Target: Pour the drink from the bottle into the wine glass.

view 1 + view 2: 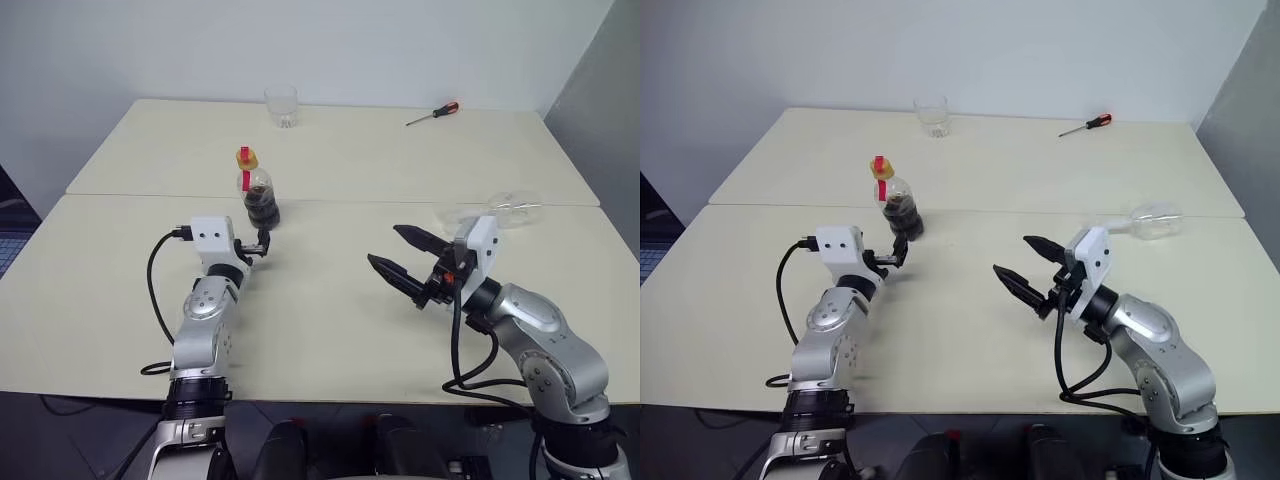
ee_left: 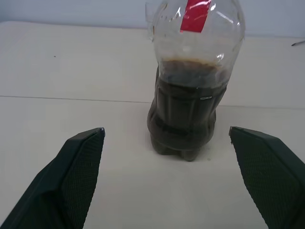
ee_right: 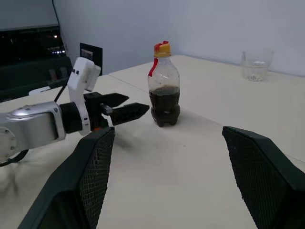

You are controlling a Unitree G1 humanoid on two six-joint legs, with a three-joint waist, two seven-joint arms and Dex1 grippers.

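The bottle stands upright near the seam of the two tables, with a yellow cap, a red strip at the neck and the dark drink filling its lower half. My left gripper is just in front of it, level and open; the bottle stands a little beyond the fingertips, between their lines, untouched. The wine glass lies on its side at the right, partly hidden behind my right wrist. My right gripper hovers open above the table, pointing left toward the bottle, with nothing in it.
A short clear tumbler stands at the far edge of the back table. A red-handled screwdriver lies at the far right. Black cables hang from both wrists over the front table edge.
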